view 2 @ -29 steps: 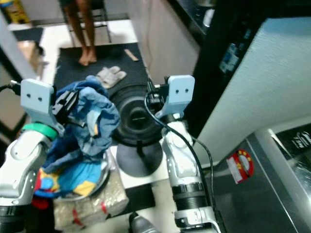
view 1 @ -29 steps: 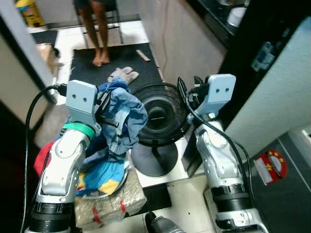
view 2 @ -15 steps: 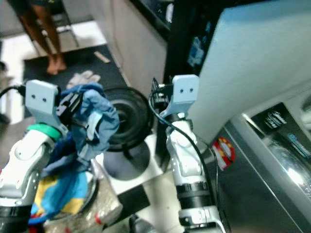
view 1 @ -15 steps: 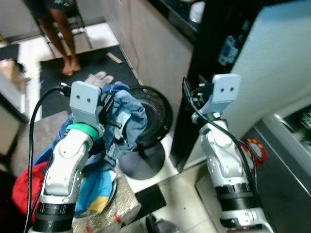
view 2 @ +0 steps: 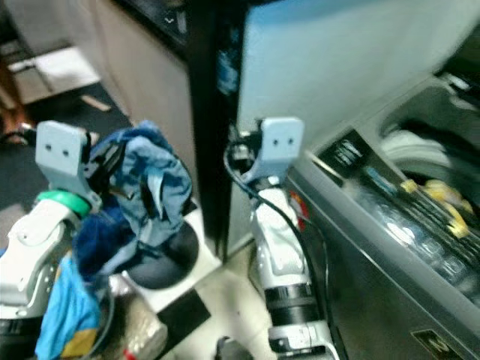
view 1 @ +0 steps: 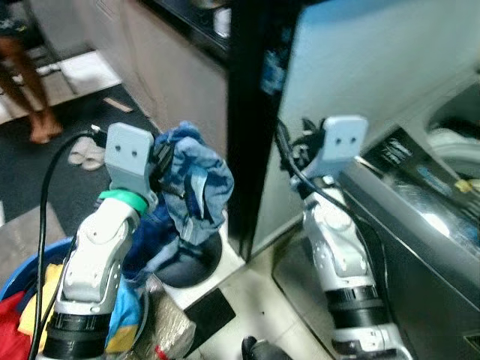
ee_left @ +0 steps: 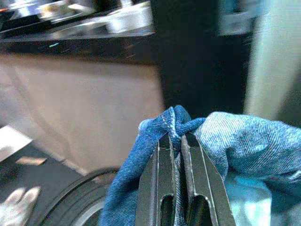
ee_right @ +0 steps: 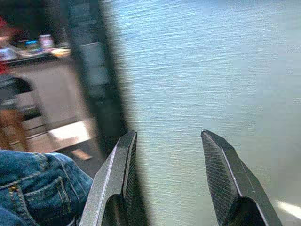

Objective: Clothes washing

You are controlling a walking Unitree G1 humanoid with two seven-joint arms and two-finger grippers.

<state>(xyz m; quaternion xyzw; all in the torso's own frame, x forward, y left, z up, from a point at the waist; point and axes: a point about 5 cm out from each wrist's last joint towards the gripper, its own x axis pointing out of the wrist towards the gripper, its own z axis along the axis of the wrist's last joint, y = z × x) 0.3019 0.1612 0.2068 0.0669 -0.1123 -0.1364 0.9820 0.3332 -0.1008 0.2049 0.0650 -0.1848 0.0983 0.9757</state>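
Jeans (ee_left: 244,141) bunched over left pincer (ee_left: 177,141)

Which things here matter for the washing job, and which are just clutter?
Job: blue denim garment held in left gripper; washing machine at right; basket of clothes; right gripper, open.
Clutter: floor fan; slippers; person's feet.

Left hand (ee_left: 175,141) with fingers (ee_left: 155,174) pressed together on a fold of blue denim garment (ee_left: 244,141); behind, a beige cabinet front (ee_left: 84,108) under a dark counter (ee_left: 70,42).
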